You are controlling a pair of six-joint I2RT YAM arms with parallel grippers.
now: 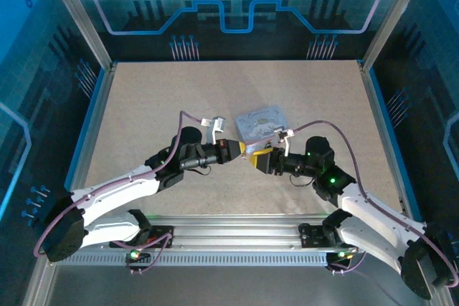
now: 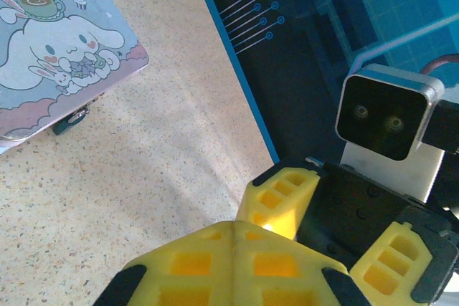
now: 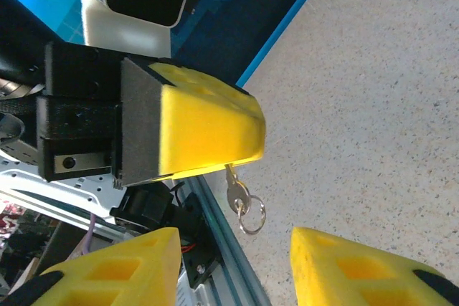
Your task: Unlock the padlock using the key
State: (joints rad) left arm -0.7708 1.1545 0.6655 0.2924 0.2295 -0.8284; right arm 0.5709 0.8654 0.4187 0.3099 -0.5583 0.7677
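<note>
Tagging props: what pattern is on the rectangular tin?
Pale blue-lilac rectangular tin, white cartoon rabbit print; left wrist view.

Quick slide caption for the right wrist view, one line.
Left gripper shut on the key, ring dangling, just ahead of the open right gripper over the speckled table.

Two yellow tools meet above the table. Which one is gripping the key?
The left tool: it is shut on the key, while the right tool stands open and empty.
</note>
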